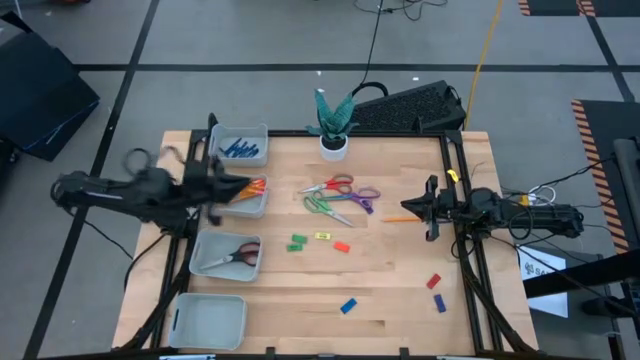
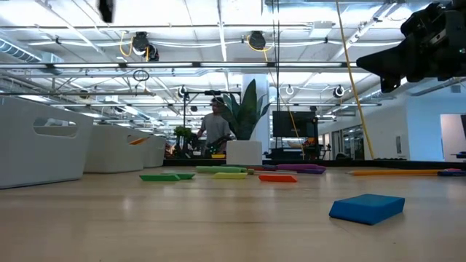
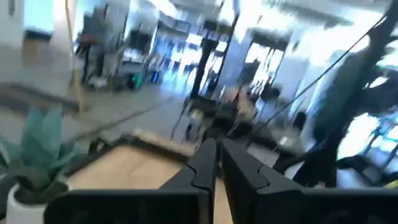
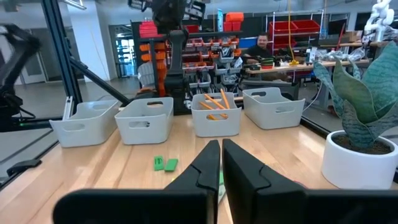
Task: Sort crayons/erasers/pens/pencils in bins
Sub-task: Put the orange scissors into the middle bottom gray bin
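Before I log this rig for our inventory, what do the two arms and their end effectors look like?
Both arms are dark, nearly black, jointed links. The left end effector and the right end effector each end in two slim dark fingers with angular, tapering tips on a dark crossbar. In the high view, the right arm's base trails pale cables, and a small yellow part sits near its end effector.

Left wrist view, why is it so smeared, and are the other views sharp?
Left wrist view: heavy motion blur, only the left hand reads fairly clearly. High view: the left arm is smeared near the pale grey-blue plastic bins. Right wrist view: sharp. Low view: the flat blue rectangular eraser is crisp, ceiling lights glare.
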Tool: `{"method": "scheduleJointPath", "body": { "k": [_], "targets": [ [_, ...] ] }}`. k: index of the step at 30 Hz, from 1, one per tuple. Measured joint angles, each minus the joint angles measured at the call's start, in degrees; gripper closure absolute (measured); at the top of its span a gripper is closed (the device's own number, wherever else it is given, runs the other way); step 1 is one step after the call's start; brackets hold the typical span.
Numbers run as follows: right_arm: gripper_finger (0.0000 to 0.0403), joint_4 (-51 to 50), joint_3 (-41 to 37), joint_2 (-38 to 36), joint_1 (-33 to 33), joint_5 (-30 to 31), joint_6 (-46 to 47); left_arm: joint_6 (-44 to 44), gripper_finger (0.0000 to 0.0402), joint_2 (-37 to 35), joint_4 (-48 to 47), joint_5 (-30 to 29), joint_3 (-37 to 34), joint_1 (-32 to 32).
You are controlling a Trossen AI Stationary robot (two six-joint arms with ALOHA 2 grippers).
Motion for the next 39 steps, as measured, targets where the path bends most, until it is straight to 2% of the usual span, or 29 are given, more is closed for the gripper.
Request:
{"method": "scheduleJointPath", "body": {
  "k": [6, 11, 16, 22, 25, 32, 35, 39],
  "targets": [
    [0.039, 0.01, 0.0, -0.01, 0.0, 0.0, 0.0, -3.49, 0.0373, 22.72, -0.99, 1.62, 8.64, 6.2],
    [0.039, -0.02, 0.0, 0.0, 0.0, 0.02, 0.0, -5.68, 0.0374, 37.05, -12.11, 7.77, 17.35, 14.45],
    [0.039, 0.0, 0.0, 0.0, -0.02, 0.01, 0.0, -4.88, 0.0374, 50.19, -20.64, 12.73, 24.71, 20.71],
    [0.039, 0.0, 0.0, 0.0, 0.0, 0.0, 0.0, -3.17, 0.0369, 62.95, -25.8, 15.26, 33.33, 23.71],
    [0.039, 0.0, 0.0, 0.0, 0.0, 0.02, 0.0, 0.51, 0.0342, 69.35, -30.2, 18.5, 39.36, 24.47],
    [0.039, -0.01, 0.0, 0.0, -0.01, 0.0, 0.0, 6.79, 0.0226, 82.7, -42.6, 19.05, 54.37, 25.5],
    [0.039, 0.0, 0.0, 0.0, 0.0, 0.02, 0.0, 9.85, 0.0194, 86.46, -44.35, 18.69, 57.99, 25.47],
    [0.039, -0.01, 0.0, 0.0, -0.01, 0.01, -0.01, 11.56, 0.0175, 88.82, -44.7, 18.53, 59.78, 25.34]
  ]
}}
